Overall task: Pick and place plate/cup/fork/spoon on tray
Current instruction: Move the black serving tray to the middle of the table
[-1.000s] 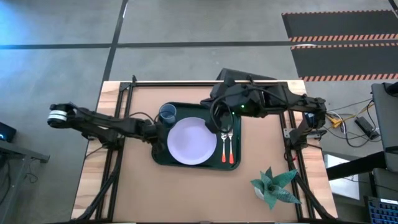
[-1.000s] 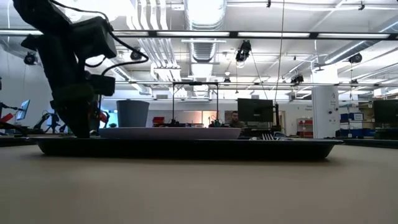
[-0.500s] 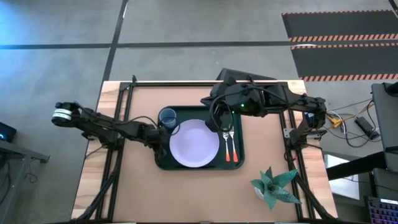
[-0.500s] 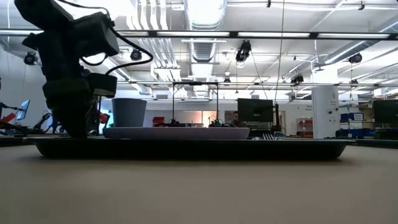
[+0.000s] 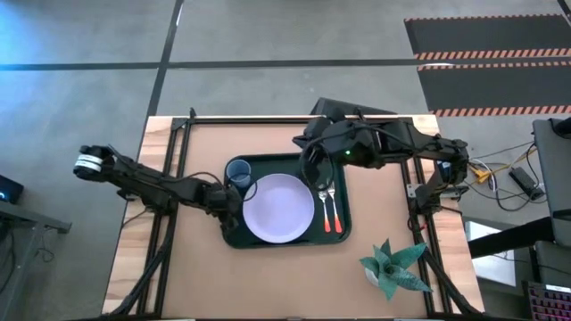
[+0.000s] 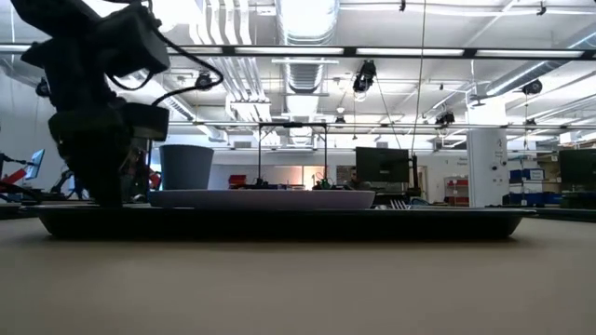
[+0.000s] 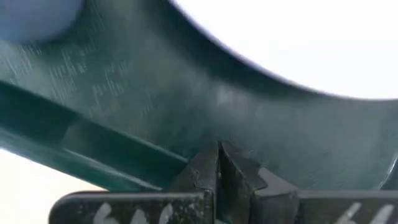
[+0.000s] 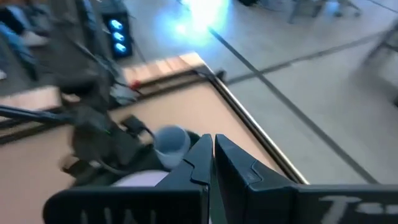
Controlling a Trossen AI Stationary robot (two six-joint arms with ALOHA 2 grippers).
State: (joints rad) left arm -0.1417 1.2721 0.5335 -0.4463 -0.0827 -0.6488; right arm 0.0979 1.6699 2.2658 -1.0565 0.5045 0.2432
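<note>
The dark green tray (image 5: 277, 163) lies mid-table. On it rest the pale plate (image 5: 278, 209), the blue cup (image 5: 238, 173) upright at its far left corner, and the fork (image 5: 323, 205) and spoon (image 5: 335, 209) side by side along its right side, red handles toward the near edge. My left gripper (image 5: 228, 201) is down at the tray's left rim, fingers shut. My right gripper (image 5: 314, 171) hovers shut and empty above the tray's far right part. In the low view the tray (image 6: 279, 223) carries the plate (image 6: 261, 197) and cup (image 6: 186, 166). My left gripper comes slanting down from the table's left onto the tray's left rim (image 7: 149, 163), near the rim's middle. Its shut fingertips (image 7: 208, 163) sit at the rim's inner foot, on the tray floor. The tray lies flat on the table. The fingers hide whether the rim is pinched between them.
A potted green plant (image 5: 391, 266) stands near the table's near right corner. Black frame bars run along the table's left (image 5: 169, 178) and right (image 5: 415, 192) sides. Bare brown tabletop lies before the tray.
My left gripper has moved toward the table's near edge and a little right, staying shut at the tray's left rim. The tray has slid along the table with it, toward the near edge and slightly right, carrying plate, cup, fork and spoon.
</note>
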